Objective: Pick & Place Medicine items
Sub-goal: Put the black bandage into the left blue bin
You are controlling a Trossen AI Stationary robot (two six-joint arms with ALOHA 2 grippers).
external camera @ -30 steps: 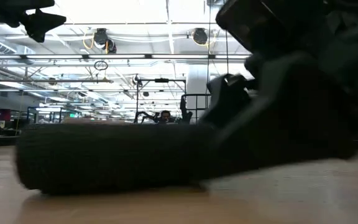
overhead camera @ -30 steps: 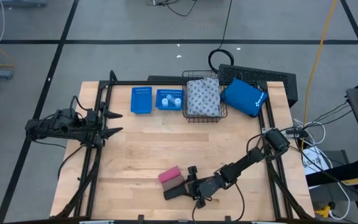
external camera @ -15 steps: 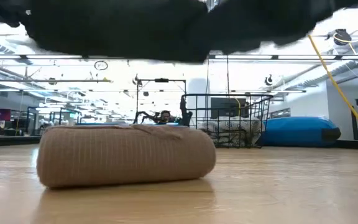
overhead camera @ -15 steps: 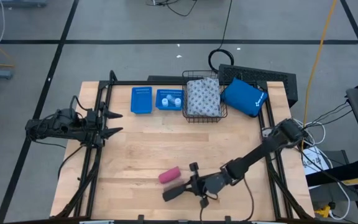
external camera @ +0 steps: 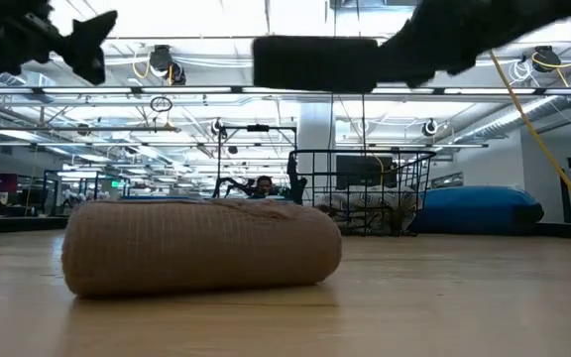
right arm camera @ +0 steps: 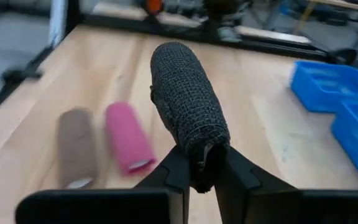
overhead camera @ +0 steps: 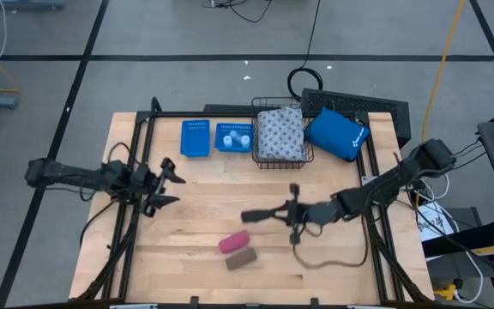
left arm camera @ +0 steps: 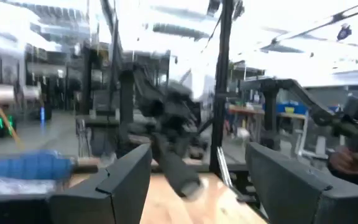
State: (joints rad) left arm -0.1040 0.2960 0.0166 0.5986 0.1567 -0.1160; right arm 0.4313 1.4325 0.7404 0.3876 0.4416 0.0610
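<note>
My right gripper (overhead camera: pixel 274 213) is shut on a dark mesh-wrapped block (overhead camera: pixel 256 215), held above the table's middle; in the low view the block (external camera: pixel 315 61) hangs high. A pink block (overhead camera: pixel 234 242) and a tan block (overhead camera: pixel 241 259) lie side by side on the wood near the front edge. Two white bottles (overhead camera: pixel 235 136) stand in a blue tray (overhead camera: pixel 223 142). A grey-white patterned pack (overhead camera: pixel 280 135) lies in a wire basket (overhead camera: pixel 309 159). My left gripper (overhead camera: pixel 168 181) hovers open at the table's left with nothing in it. My right gripper pinches one end of the dark block (right arm camera: pixel 201 146) between its two fingers. The fingers come level from the table's right side and lie along the block. The block sticks out level past the fingertips toward the left, lifted clear of the table.
A second blue tray (overhead camera: pixel 195 138) sits at the far left of the row. A bright blue pouch (overhead camera: pixel 337 133) lies at the far right, beside the basket. Bare wood spreads between the trays and the two blocks at the front.
My right gripper has shut on the dark block, lifted it off the table and carried it up and toward the far edge, away from the pink block. The tan block now shows beside the pink one. My left gripper has moved toward the table's middle, still open.
</note>
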